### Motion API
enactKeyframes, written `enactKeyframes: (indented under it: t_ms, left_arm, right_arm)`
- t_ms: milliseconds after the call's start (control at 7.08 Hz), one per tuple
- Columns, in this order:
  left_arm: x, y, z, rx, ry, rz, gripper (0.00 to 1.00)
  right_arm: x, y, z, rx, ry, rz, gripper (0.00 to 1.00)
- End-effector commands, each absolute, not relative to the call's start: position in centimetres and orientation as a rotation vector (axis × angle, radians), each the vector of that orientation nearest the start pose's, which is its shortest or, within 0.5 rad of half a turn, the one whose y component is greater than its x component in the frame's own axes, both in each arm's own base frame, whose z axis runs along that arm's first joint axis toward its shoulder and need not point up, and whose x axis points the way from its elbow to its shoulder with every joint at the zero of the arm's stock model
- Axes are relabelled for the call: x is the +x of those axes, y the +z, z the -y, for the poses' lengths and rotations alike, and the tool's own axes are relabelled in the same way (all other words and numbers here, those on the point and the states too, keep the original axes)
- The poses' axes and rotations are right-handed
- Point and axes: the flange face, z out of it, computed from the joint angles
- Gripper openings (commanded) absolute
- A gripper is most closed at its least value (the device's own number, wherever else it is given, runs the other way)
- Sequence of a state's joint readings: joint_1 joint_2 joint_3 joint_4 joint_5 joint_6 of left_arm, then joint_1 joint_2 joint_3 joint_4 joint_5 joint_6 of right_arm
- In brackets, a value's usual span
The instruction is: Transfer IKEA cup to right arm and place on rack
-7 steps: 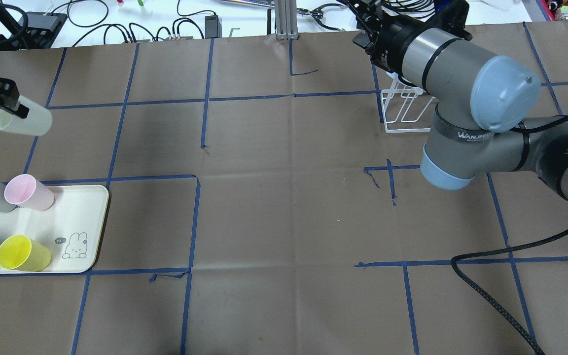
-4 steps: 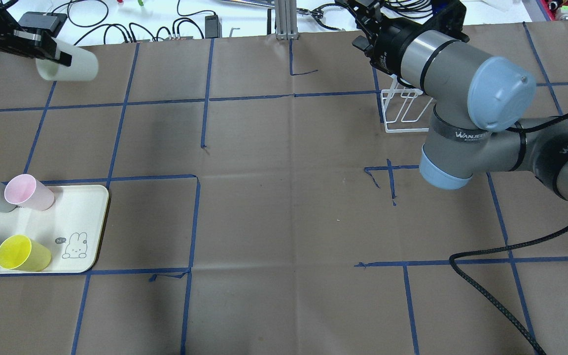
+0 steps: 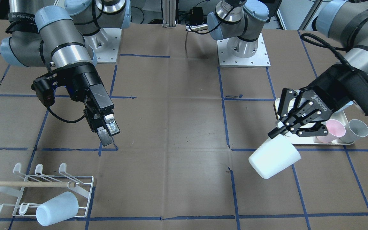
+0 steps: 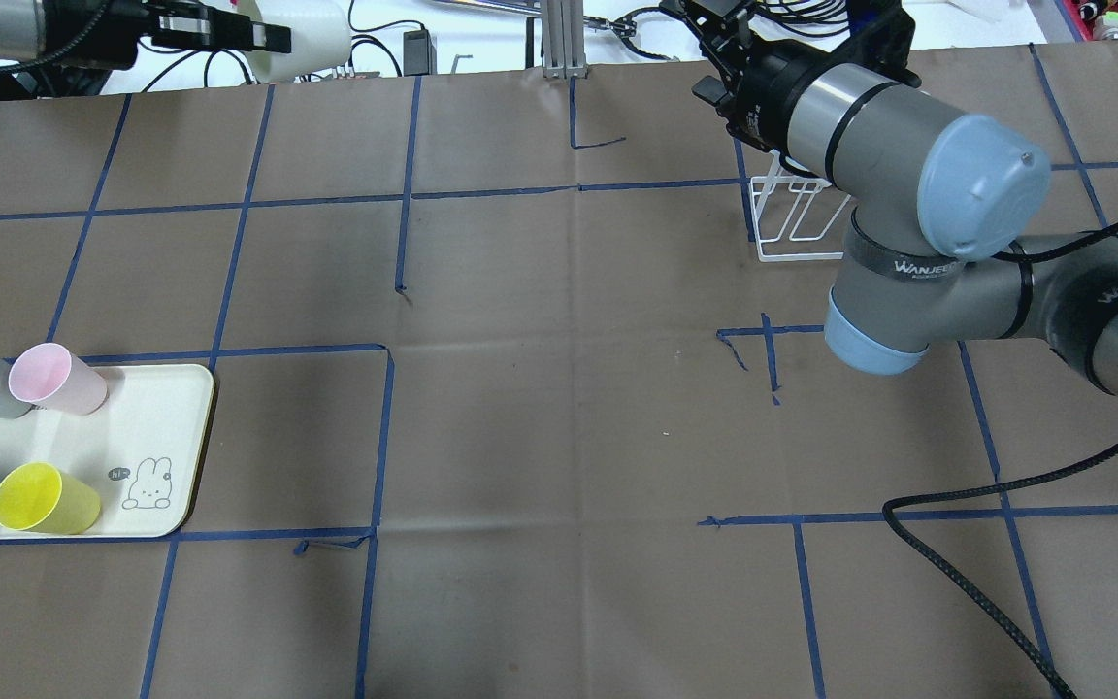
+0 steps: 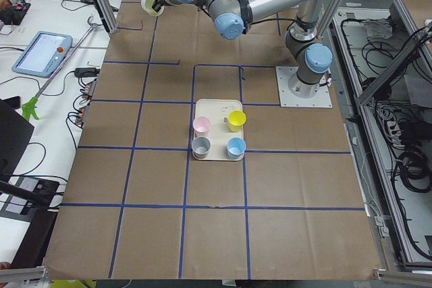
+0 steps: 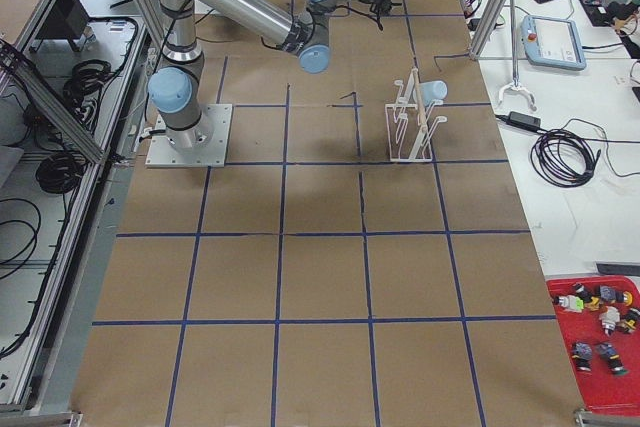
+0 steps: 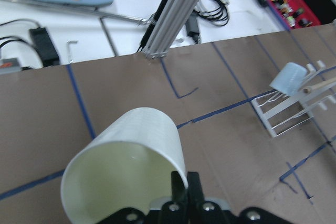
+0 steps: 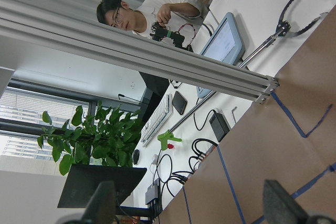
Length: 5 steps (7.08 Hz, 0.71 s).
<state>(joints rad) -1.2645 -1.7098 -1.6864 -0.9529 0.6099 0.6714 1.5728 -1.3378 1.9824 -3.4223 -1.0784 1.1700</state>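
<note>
The pale cream plastic cup [image 4: 299, 39] hangs tilted at 11 o'clock in the overhead view, raised off the brown-papered table [image 4: 559, 408] toward its far edge, its top cropped by the frame. The black claw-like left hand [image 3: 279, 132] is clamped on its rim. At 1 o'clock the silver right arm [image 4: 908, 184] hides most of the white wire rack [image 4: 792, 228]; the right hand [image 3: 108, 134] hovers, fingers apart. Much table separates the hands.

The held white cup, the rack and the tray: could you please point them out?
held white cup [image 3: 275, 157], front-facing view, on its side wall.
rack [image 3: 27, 184], front-facing view, on its wooden dowel.
tray [image 4: 147, 417], overhead view, on its bare floor.
</note>
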Motion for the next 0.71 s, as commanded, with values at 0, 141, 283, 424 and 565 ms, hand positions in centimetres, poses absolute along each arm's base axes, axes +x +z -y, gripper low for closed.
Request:
enactKeyframes:
  t_ms: [0, 141, 283, 424, 565]
  left_arm:
    - [-9.3, 43.5, 56.7, -0.78, 1.049, 2.002, 0.0]
    - [-11.6, 41.3, 54.9, -0.826, 1.06, 1.945, 0.0]
    - [-12.9, 39.3, 53.2, -0.879, 1.106, 1.916, 0.0]
    - [-13.8, 37.5, 51.4, -0.89, 1.11, 1.847, 0.0]
    - [-14.2, 36.2, 49.9, -0.92, 1.151, 1.8, 0.0]
  right_arm:
    - [18.1, 40.1, 51.7, 0.907, -0.789, -1.675, 1.0]
    - [18.1, 38.3, 51.3, 0.939, -0.76, -1.662, 1.0]
    - [18.2, 38.4, 51.0, 0.976, -0.73, -1.608, 1.0]
    - [18.3, 38.4, 51.0, 0.988, -0.714, -1.593, 1.0]
    - [18.4, 38.5, 50.9, 0.986, -0.721, -1.59, 1.0]
